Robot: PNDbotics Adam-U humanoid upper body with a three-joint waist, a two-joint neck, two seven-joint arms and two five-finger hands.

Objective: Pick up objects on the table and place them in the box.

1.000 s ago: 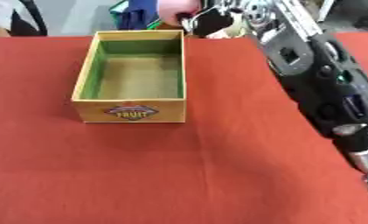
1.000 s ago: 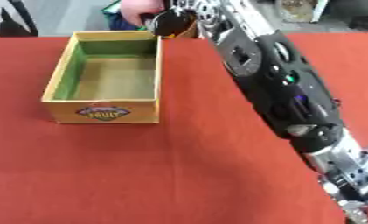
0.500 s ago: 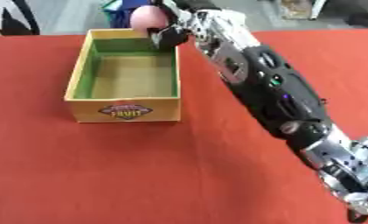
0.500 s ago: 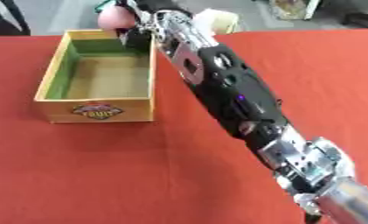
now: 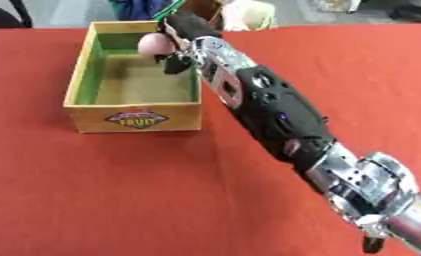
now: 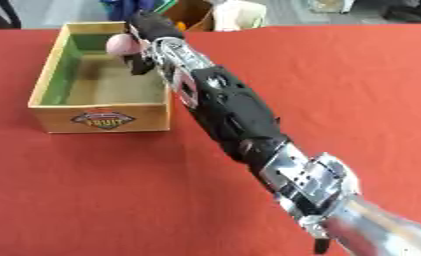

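wooden box light matt planks, green-painted inner walls, printed paper-like label on front. table cover red matt cloth-like. right hand black matt plastic, arm glossy silver metal joints. held pink object smooth, matt.

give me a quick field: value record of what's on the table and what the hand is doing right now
surface: red table
box: wooden box, green inside, "fruit" label on its near wall, left of centre
box contents: nothing visible lying on its floor
held thing: pink ball, above the far end of the box
right hand: right hand, fingers curled on the ball, arm reaching from the lower right
left hand: not in view
task state: ball over the box, not yet released
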